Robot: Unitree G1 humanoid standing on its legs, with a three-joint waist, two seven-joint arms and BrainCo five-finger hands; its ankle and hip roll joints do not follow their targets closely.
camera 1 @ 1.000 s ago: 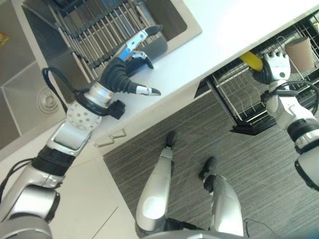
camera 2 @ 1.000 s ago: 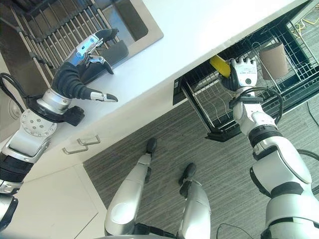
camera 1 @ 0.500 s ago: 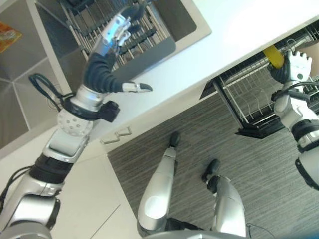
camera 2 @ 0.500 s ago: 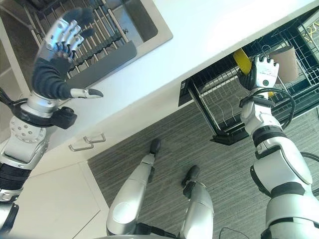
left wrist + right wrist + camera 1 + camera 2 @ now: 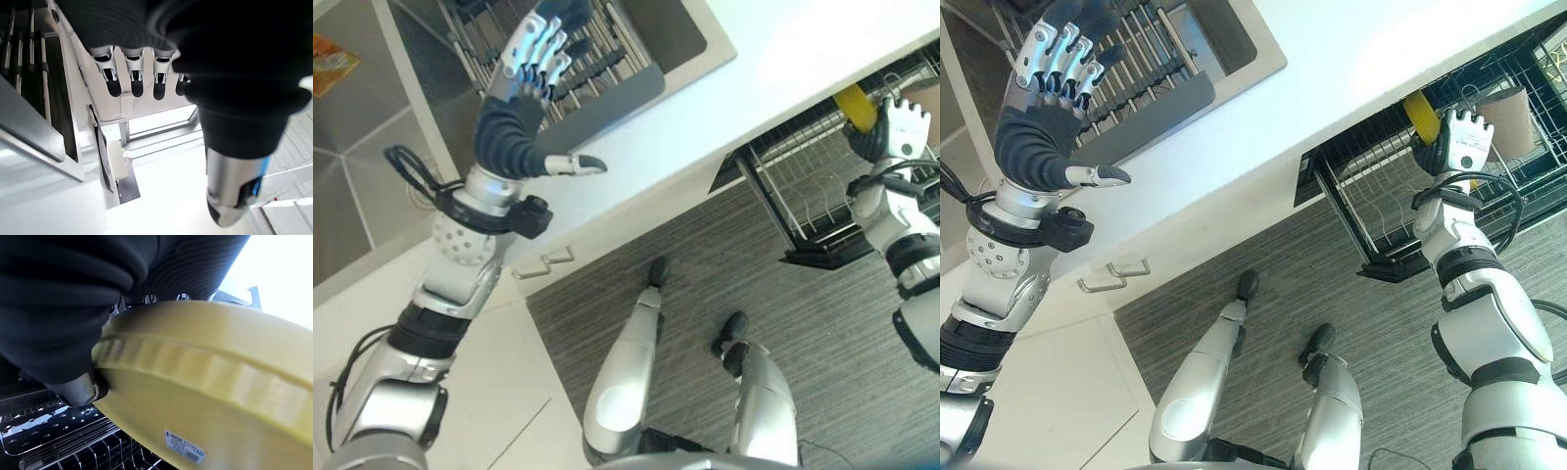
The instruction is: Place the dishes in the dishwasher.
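My right hand [image 5: 1462, 142] is shut on a yellow plate [image 5: 210, 387], fingers over its rim and thumb under it. It holds the plate [image 5: 855, 104] on edge over the pulled-out wire rack of the dishwasher [image 5: 1381, 211], just under the counter edge. My left hand [image 5: 524, 83] is raised over the sink, open, with straight fingers and the thumb [image 5: 570, 164] sticking out sideways. It holds nothing. A dark dish rack [image 5: 1141, 59] with metal bars lies in the sink below it.
A brown cup [image 5: 1508, 108] stands in the dishwasher rack beside the plate. The white counter [image 5: 783, 59] runs between the sink [image 5: 690, 34] and the dishwasher. White cabinet fronts with a handle [image 5: 1116, 274] sit below it, over grey striped floor.
My left hand has lifted from the counter edge and now stands higher over the sink rack with its fingers straightened. The right hand with the yellow plate has stayed at the dishwasher rack.
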